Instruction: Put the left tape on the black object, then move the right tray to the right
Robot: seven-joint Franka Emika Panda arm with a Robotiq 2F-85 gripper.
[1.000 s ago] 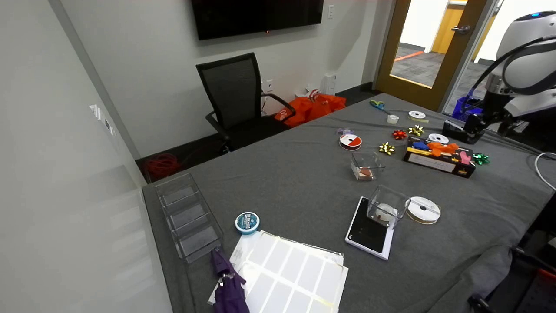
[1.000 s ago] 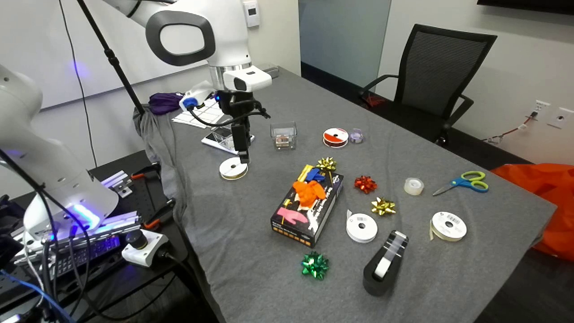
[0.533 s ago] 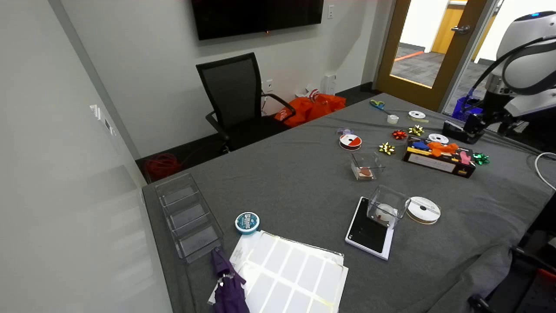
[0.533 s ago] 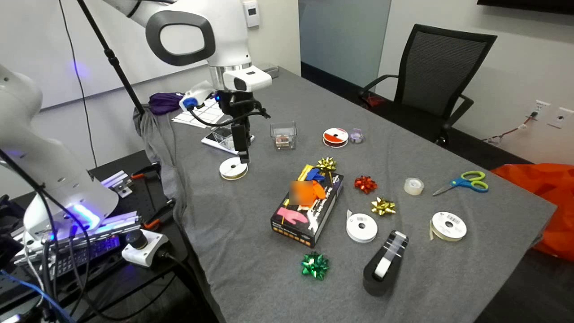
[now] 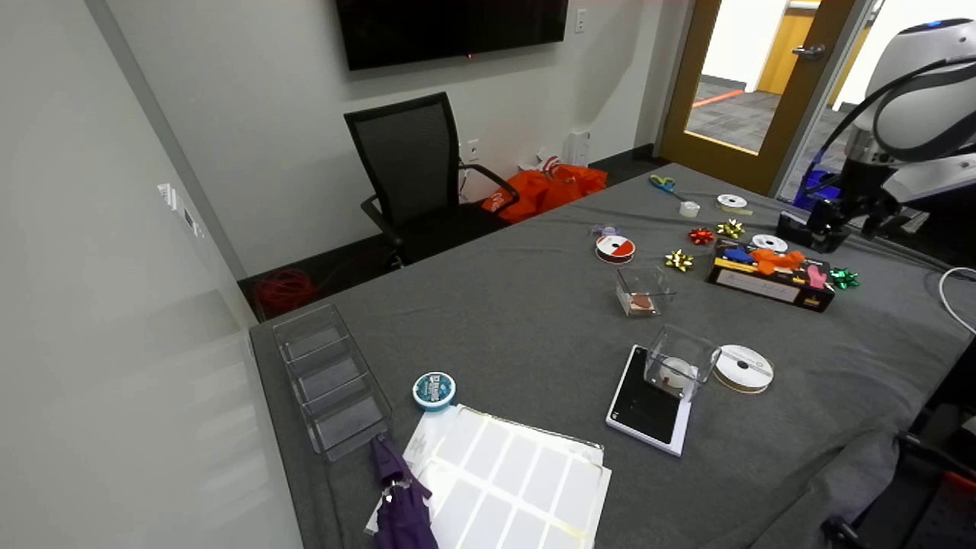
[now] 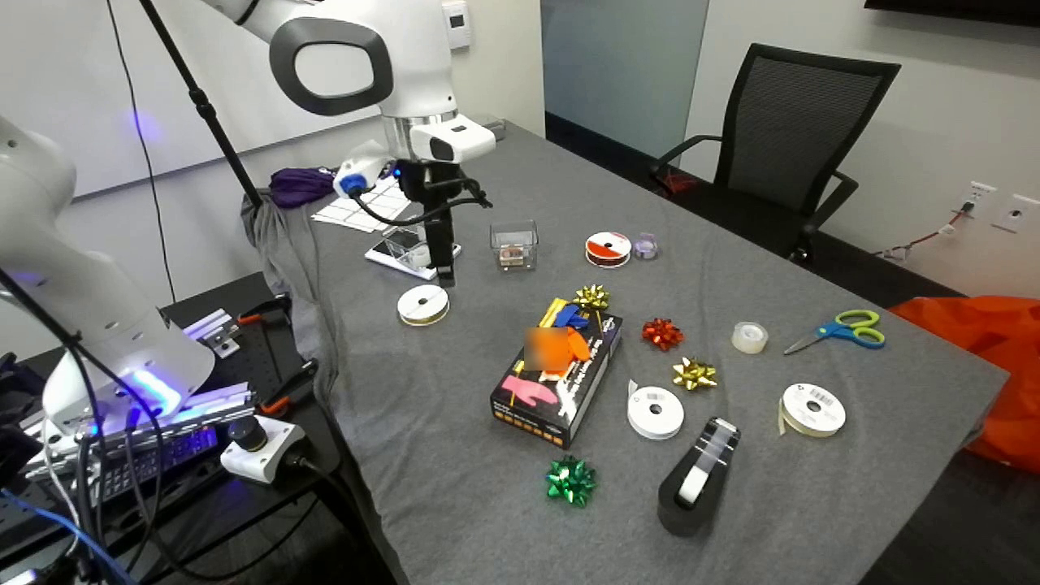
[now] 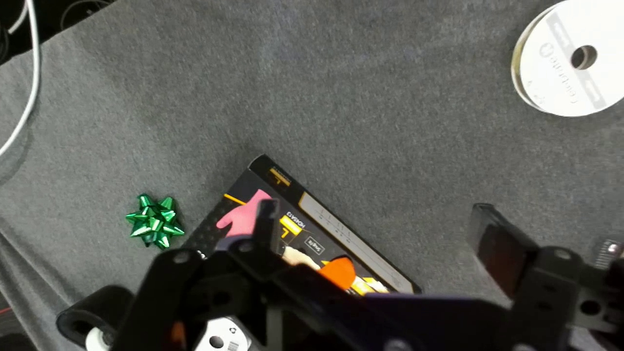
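Observation:
My gripper (image 7: 378,213) is open and empty above the table, with its jaws wide apart. In an exterior view it hangs (image 6: 445,280) pointing down. A clear tray (image 5: 690,345) rests on a flat black object with white edges (image 5: 646,408); a white roll shows through the tray. Another clear tray (image 6: 516,236) holds a small brown-and-white thing. A clear tape roll (image 6: 743,344) lies near the scissors, and a purple tape (image 6: 646,246) lies by the red spool. A black tape dispenser (image 6: 681,512) stands near the table's edge, partly seen in the wrist view (image 7: 92,307).
A black glove box (image 7: 341,239) lies below the gripper. A white ribbon spool (image 7: 555,83) is beside the black object. Around the box lie a green bow (image 6: 571,481), gold and red bows, more spools and scissors (image 6: 845,327). Papers (image 5: 511,488) and a divided organizer (image 5: 328,374) stand farther off.
My gripper has shifted slightly; in an exterior view its tips sit a little higher and to the right, away from that camera. The objects on the table have not moved.

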